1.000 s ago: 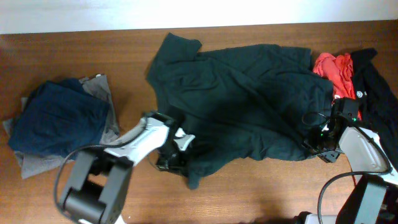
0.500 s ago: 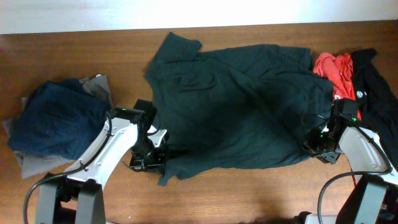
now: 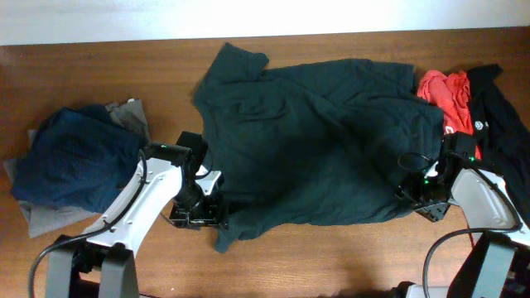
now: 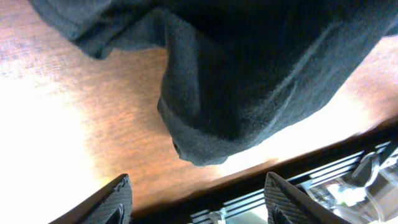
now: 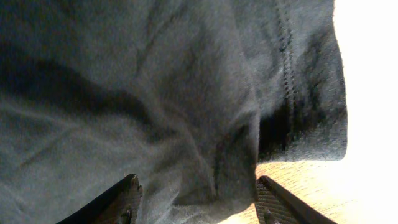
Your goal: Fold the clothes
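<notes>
Between the fingertips of the left gripper [image 4: 196,199]: bare brown wooden table [image 4: 93,112]; the tool is released and grips nothing.
Just ahead of it: a rounded hem corner of the large dark green cotton shirt [image 3: 315,157], apart from both fingers.
Right gripper [image 5: 196,202]: spread over the shirt's opposite hem, cloth between its fingers, no pinch visible.
Shirt's long axis: runs from one gripper to the other, and each arm is nearest its own corner.
Farther off: navy blue fabric piece [image 3: 74,161] on grey shorts [image 3: 128,114] beyond the left arm; crumpled red shirt [image 3: 443,93] and black garment [image 3: 501,108] beyond the right.
Writing: a white mark on the black garment, too small to read.
</notes>
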Robot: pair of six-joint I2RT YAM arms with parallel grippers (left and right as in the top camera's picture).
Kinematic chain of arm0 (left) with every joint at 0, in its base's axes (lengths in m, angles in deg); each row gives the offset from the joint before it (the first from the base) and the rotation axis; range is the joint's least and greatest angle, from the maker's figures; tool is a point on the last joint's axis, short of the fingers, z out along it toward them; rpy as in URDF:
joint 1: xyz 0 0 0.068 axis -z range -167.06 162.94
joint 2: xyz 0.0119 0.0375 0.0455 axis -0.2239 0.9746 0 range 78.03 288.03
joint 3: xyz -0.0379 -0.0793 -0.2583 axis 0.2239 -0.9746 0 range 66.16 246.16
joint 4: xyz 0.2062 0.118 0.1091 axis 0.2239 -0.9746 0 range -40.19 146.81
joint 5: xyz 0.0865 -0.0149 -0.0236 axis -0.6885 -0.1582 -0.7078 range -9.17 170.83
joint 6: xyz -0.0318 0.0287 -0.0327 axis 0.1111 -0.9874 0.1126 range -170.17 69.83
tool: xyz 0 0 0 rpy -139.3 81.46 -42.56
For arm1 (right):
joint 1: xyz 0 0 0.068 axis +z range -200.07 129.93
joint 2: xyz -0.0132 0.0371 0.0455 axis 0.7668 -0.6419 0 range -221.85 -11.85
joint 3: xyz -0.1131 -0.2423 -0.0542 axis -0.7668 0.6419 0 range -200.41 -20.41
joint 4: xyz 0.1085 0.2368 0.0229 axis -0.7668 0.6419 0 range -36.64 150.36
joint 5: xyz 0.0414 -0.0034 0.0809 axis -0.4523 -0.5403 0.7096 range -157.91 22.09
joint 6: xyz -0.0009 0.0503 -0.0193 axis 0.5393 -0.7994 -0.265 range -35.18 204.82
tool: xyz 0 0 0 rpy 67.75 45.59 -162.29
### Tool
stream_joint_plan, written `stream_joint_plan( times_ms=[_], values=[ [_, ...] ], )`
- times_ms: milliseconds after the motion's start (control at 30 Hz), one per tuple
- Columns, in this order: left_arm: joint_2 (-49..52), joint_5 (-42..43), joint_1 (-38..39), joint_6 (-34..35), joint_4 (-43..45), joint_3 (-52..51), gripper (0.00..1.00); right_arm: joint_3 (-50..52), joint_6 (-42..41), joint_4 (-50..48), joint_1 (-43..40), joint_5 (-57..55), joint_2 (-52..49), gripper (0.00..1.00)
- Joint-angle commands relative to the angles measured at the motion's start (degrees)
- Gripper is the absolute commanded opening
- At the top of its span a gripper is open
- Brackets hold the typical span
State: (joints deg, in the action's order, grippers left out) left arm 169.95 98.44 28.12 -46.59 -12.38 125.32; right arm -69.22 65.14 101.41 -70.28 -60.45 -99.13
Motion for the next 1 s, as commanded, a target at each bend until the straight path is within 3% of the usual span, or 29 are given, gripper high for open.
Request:
stream_joint_plan(
  times_ms=[0, 133, 300, 433, 633, 767, 967],
  values=[
    [-1.3, 0.0, -0.2, -5.4, 0.1, 0.9, 0.67, -0.8, -0.2, 0.6, -0.1, 0.5, -0.3, 0.64],
    [-1.3, 7.6, 1.9, -13.2, -0.1, 0.9, 0.53, -0.8, 0.8, 0.7, -0.1, -0.6, -0.3, 0.64],
    [-1.3, 3.6, 10.6, -15.1, 0.4, 0.4, 0.56, -0.8, 1.0, 0.0, -0.1, -0.3, -0.3, 0.64],
    [-1.3, -6.7, 16.1, -2.9, 3.5, -1.9, 0.58, -0.8, 1.2, 0.1, -0.1, -0.2, -0.3, 0.65],
    [-1.7, -12.8, 16.9, 7.8, 3.9, -2.4, 0.60, -0.8, 1.3, 0.2, -0.1, -0.2, -0.3, 0.65],
    [-2.6, -13.0, 16.9, 12.2, 5.3, -6.7, 0.63, -0.8, 1.5, 0.2, -0.1, -0.2, -0.3, 0.65],
    [-3.6, -12.5, 16.9, 13.4, 9.4, -11.1, 0.64, -0.8, 2.3, 0.2, -0.1, -0.1, -0.3, 0.65]
  ],
)
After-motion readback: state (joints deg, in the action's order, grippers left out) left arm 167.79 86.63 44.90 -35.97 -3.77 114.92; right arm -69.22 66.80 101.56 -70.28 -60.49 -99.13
